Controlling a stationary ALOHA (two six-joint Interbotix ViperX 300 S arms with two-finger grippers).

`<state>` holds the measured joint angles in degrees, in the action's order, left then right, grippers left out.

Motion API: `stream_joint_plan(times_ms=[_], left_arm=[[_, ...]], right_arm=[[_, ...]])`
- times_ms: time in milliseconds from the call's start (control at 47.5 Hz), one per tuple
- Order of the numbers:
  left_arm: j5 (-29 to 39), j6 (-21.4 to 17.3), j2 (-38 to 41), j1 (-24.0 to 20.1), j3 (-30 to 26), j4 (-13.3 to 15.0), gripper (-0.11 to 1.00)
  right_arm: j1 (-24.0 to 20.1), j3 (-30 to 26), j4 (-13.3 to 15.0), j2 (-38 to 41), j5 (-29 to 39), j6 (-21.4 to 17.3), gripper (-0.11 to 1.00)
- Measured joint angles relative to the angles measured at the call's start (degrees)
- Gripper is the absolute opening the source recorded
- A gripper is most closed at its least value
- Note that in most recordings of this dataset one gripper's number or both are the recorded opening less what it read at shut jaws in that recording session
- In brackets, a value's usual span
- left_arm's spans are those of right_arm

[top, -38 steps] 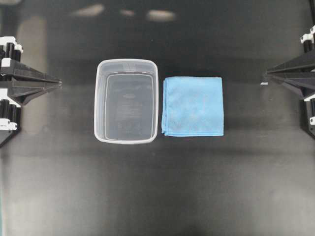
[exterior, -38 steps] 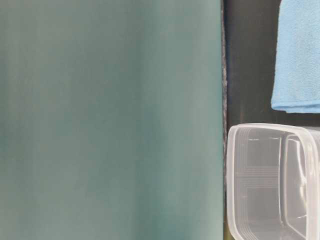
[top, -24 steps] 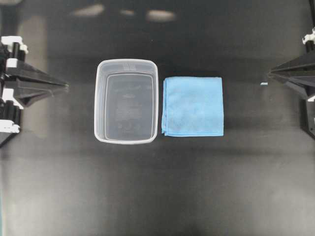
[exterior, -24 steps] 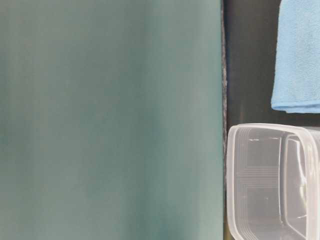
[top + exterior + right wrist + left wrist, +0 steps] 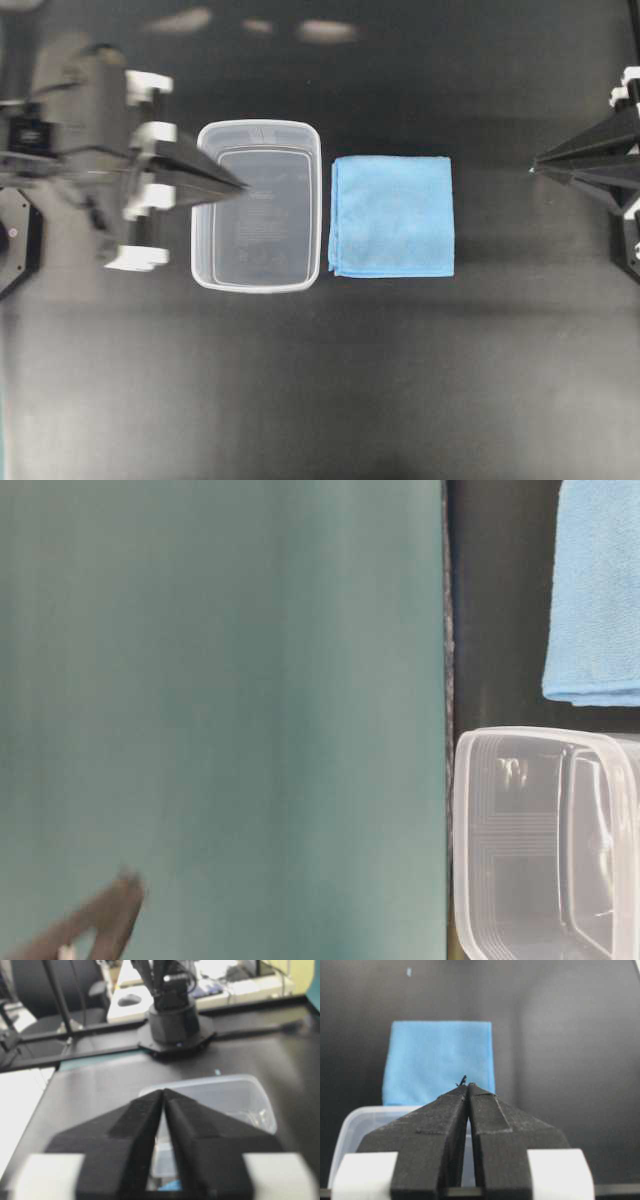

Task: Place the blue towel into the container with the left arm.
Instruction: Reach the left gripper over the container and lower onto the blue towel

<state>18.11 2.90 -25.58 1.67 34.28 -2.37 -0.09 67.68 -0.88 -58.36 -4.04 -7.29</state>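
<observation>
A: What is on the left side, seen from above?

B: The left arm (image 5: 80, 160) reaches in from the left edge; it looks blurred; its gripper, the left gripper (image 5: 240, 187), has its tip over the left part of the container (image 5: 257, 135); the two fingers are pressed together to one point, and they carry nothing; the wrist view shows the same, only a thin line between them.

A: And the container itself?

B: It is a clear tub standing on the black table (image 5: 320, 380); nothing lies inside it; it is a little left of the middle.

A: Where is the blue towel?

B: The blue towel (image 5: 392, 216) lies flat and folded on the table, just beside the right wall of the container; I cannot tell if they touch; the towel is not in any grip.

A: And far right?

B: The right gripper (image 5: 537, 165) stays at the right edge, well apart from the towel; its fingers meet at the tip and hold nothing.
</observation>
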Motion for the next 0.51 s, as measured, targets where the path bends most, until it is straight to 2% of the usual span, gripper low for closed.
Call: stream_joint_plan(times_ms=[147, 232, 358, 442, 506], left_arm=[[6.33, 0.0, 8.09, -0.09, -7.29, 0.0, 0.01], [11.25, -0.26, 12.39, -0.53, -11.69, 0.0, 0.01], [17.58, -0.44, 18.9, -1.85, -17.93, 0.0, 0.01], [19.78, -2.11, 23.03, -2.37, -21.36, 0.0, 0.02], [20.57, -3.69, 25.66, -2.64, -23.03, 0.0, 0.1]], right_arm=[[0.0, 0.0, 0.0, -0.88, 2.02, -0.09, 0.63], [0.0, 0.09, 0.0, -1.49, 2.72, -0.09, 0.79], [0.0, 0.0, 0.0, -2.64, 2.9, 0.0, 0.78], [0.0, 0.0, 0.0, -3.96, 2.9, 0.0, 0.76], [0.09, 0.0, 0.0, -5.01, 2.9, 0.0, 0.76]])
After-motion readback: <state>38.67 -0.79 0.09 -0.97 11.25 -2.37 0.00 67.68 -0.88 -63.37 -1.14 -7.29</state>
